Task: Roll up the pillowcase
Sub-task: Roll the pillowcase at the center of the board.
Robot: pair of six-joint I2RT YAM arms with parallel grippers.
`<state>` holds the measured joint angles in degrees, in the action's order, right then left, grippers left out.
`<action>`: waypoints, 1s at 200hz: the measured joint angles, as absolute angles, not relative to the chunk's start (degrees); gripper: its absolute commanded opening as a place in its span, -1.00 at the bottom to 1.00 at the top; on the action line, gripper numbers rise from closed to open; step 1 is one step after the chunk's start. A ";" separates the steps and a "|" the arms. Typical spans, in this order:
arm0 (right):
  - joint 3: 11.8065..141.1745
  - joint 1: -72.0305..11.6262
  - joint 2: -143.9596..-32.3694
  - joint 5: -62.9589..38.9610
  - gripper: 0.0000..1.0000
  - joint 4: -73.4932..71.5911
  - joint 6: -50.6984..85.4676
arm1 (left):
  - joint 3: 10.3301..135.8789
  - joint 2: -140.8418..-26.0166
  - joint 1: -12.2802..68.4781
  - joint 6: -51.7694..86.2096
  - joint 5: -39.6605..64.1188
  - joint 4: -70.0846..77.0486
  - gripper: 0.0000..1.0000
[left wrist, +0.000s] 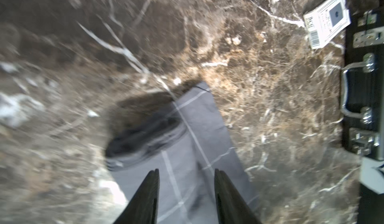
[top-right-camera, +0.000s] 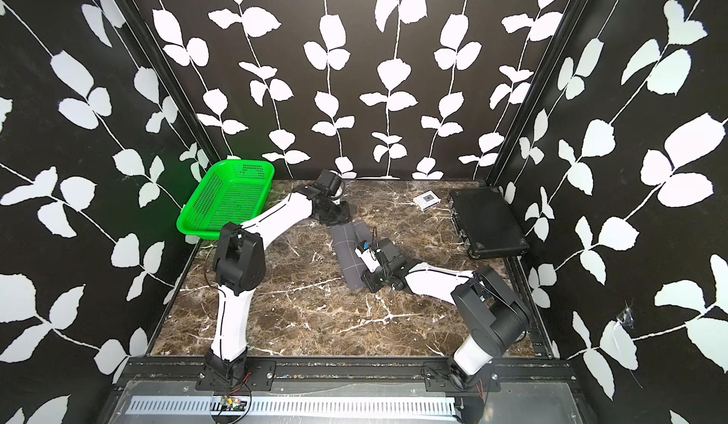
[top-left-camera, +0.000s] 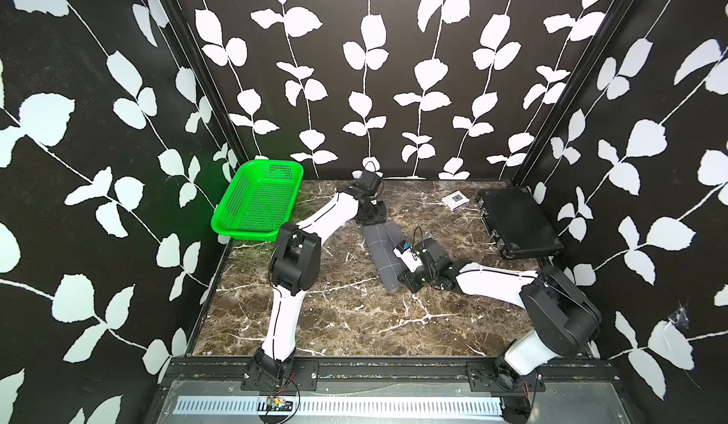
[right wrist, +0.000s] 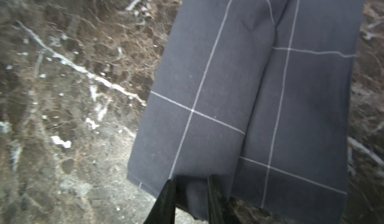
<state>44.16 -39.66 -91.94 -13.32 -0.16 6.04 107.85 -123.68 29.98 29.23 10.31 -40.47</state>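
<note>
The pillowcase is dark grey cloth with thin white grid lines. It lies as a narrow folded strip on the marble table, running from far to near. My left gripper hangs over its far end. In the left wrist view this gripper is open, with the cloth below it and nothing between its fingers. My right gripper is at the near end. In the right wrist view its fingers are apart over the pillowcase's near edge.
A green mesh basket leans in the back left corner. A rigid black case lies at the back right, with a small white box beside it. Patterned walls enclose the table on three sides.
</note>
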 measured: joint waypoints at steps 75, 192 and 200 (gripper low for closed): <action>44.97 -39.66 -92.64 -9.61 -0.41 2.26 6.04 | 111.72 -130.39 28.71 14.57 7.86 -45.52 -0.16; 48.45 -46.09 -85.17 -1.48 0.13 8.08 0.71 | 111.22 -133.12 26.57 9.85 8.05 -44.64 -0.52; 49.58 -48.18 -85.89 0.38 0.18 8.14 -0.36 | 111.22 -133.12 26.48 9.87 8.08 -44.64 -0.53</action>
